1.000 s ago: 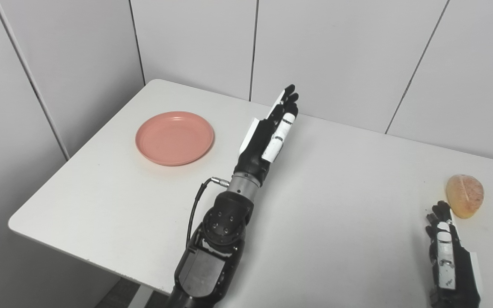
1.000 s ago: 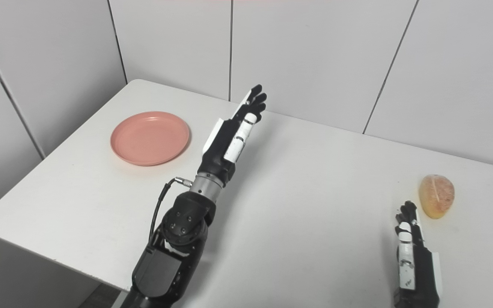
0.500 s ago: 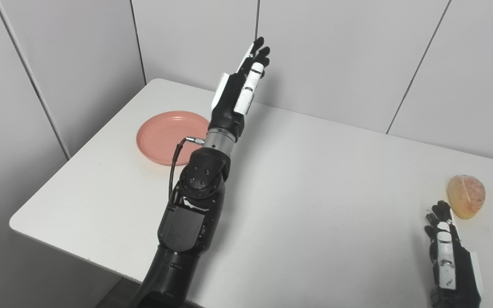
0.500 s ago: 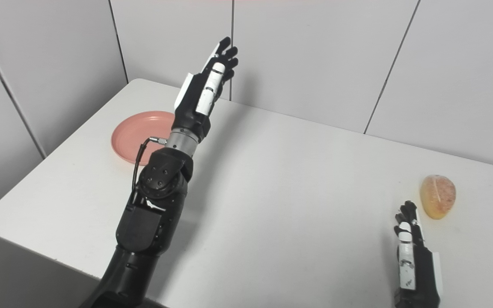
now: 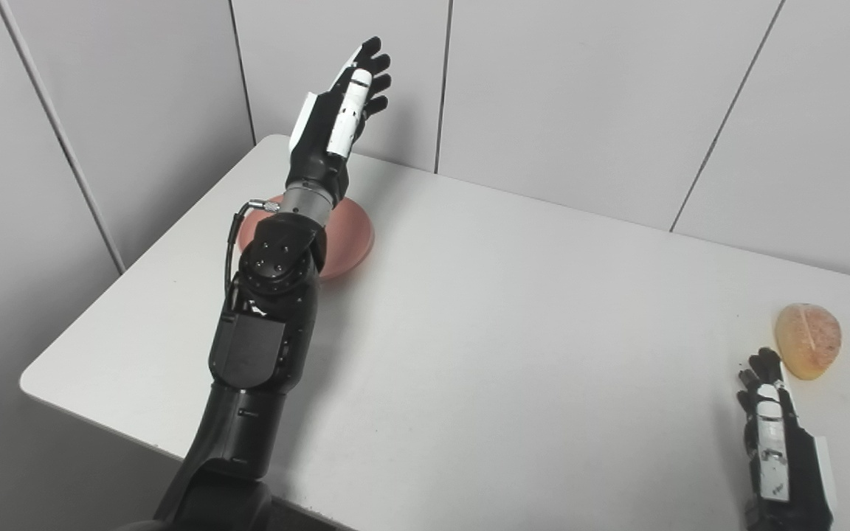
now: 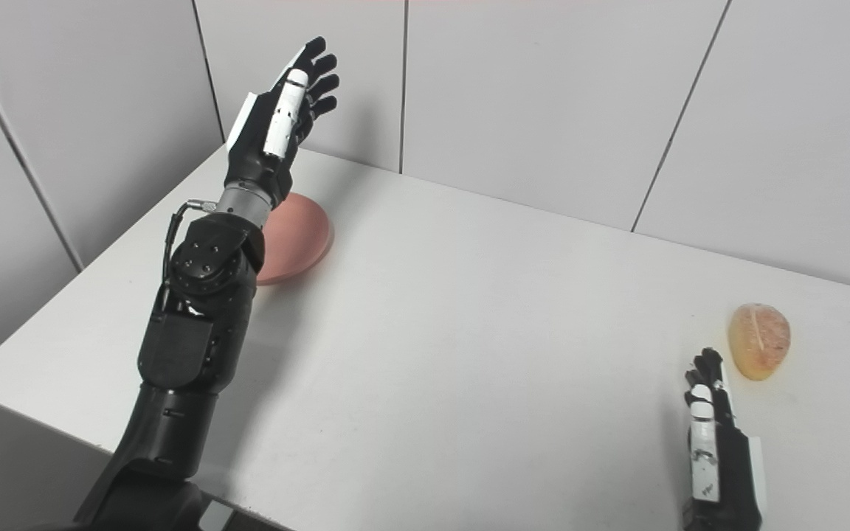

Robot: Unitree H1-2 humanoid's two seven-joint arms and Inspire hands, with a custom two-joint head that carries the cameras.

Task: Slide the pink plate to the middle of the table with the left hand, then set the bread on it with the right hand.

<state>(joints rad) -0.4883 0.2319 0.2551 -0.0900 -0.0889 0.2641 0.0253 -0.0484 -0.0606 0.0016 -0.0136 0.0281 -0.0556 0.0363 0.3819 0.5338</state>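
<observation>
White panelled walls (image 5: 580, 96) back a white table (image 5: 513, 332). At its far left lies the pink plate (image 5: 351, 236), partly hidden by the left arm, whose hand (image 5: 333, 118) is raised above it, released, fingers spread. The bread (image 5: 809, 350) sits far right, beside the empty, straight-fingered right hand (image 5: 775, 435).

No readable text, labels, brand names, numbers or signs anywhere in either view, a small dark mark on the white back of the right hand (image 6: 713, 457) at lower right, too small to read
</observation>
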